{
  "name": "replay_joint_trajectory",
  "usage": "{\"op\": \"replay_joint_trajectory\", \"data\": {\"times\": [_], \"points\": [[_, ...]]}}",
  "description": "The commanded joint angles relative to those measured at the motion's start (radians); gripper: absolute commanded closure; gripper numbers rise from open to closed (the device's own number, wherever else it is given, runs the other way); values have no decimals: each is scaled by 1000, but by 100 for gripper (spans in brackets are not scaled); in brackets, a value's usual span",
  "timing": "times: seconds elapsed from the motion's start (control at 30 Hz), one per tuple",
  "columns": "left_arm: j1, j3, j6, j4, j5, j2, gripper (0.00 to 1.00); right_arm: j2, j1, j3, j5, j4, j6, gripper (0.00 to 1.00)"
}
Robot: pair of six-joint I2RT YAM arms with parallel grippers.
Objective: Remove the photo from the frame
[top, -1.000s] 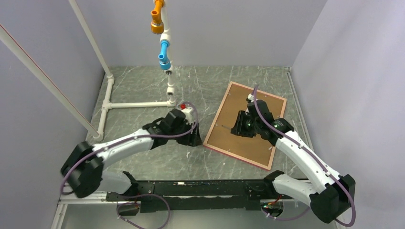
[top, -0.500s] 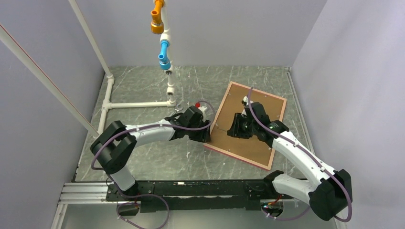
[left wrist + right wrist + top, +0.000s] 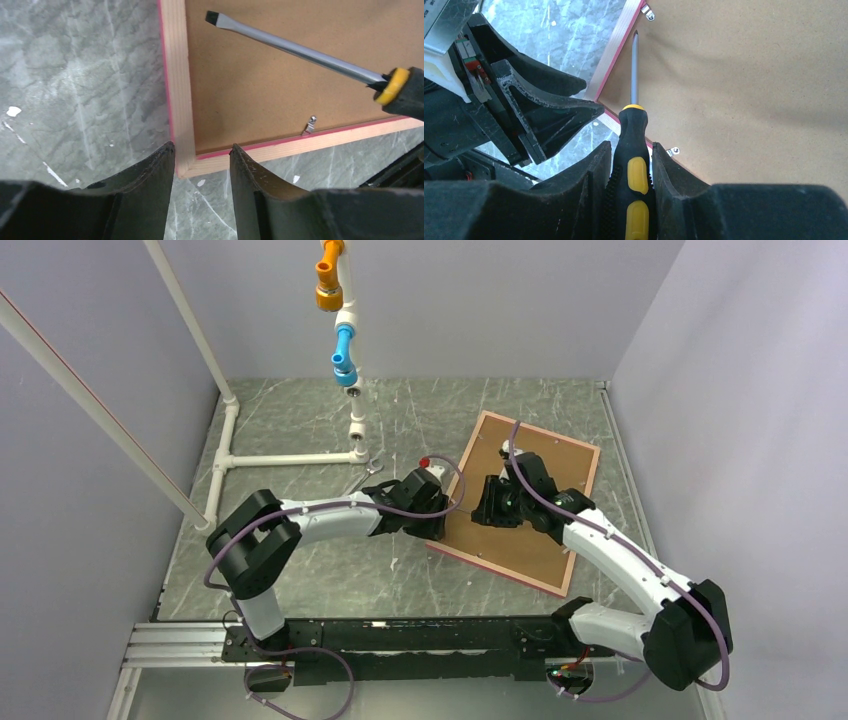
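step: freeing the back, photo not out yet. left end effector [image 3: 202, 150] sits low at the near left corner of the frame [image 3: 178, 75], jaws part-open astride it, not clamped; arm stretched rightward along the surface [image 3: 75, 75]. frame lies face down, brown backing board [image 3: 280, 85] up, so the photo is hidden beneath, i judge. right end effector [image 3: 631, 150] grips a screwdriver [image 3: 633, 125], wrist pitched down, blade over the board near the left rail. next, i reckon: pin the corner, work the blade under a metal tab [image 3: 310, 124], turn it aside.
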Motion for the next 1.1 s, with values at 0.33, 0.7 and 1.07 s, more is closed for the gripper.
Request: {"op": "replay_joint_trajectory", "data": {"times": [0.33, 0.7, 1.07], "points": [[22, 18, -5, 31, 7, 50, 50, 17, 25, 3, 43, 93, -7, 100], [23, 7, -21, 17, 8, 76, 74, 62, 52, 22, 112, 78, 6, 100], [23, 6, -15, 10, 19, 75, 86, 90, 114, 34, 211, 78, 23, 100]]}}
